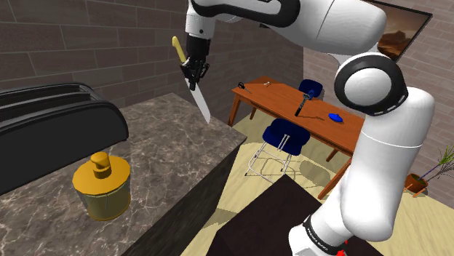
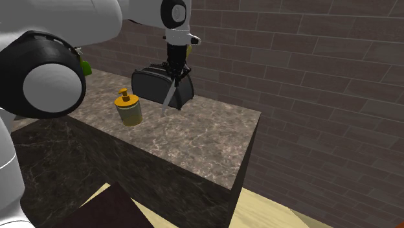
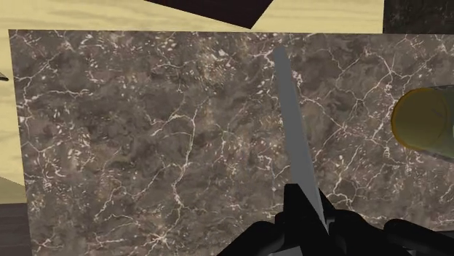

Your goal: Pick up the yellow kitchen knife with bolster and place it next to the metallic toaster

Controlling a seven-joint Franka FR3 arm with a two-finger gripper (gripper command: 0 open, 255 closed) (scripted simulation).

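Observation:
My gripper (image 1: 194,70) is shut on the knife (image 1: 201,102), holding it in the air above the brown marble counter (image 1: 182,145). The yellow handle (image 1: 177,47) sticks up above the fingers and the grey blade points down toward the counter. In the second exterior view the knife (image 2: 169,96) hangs from the gripper (image 2: 175,70) just in front of the dark toaster (image 2: 150,84). The wrist view has the blade (image 3: 295,131) running out from between the fingers (image 3: 295,218) over the counter (image 3: 145,145). The toaster (image 1: 51,131) is at the shoulder view's left.
A yellow soap dispenser (image 1: 103,185) stands on the counter beside the toaster. A green object (image 2: 84,65) sits behind the arm. Past the counter's edge are a wooden table (image 1: 305,109) and a blue chair (image 1: 284,138).

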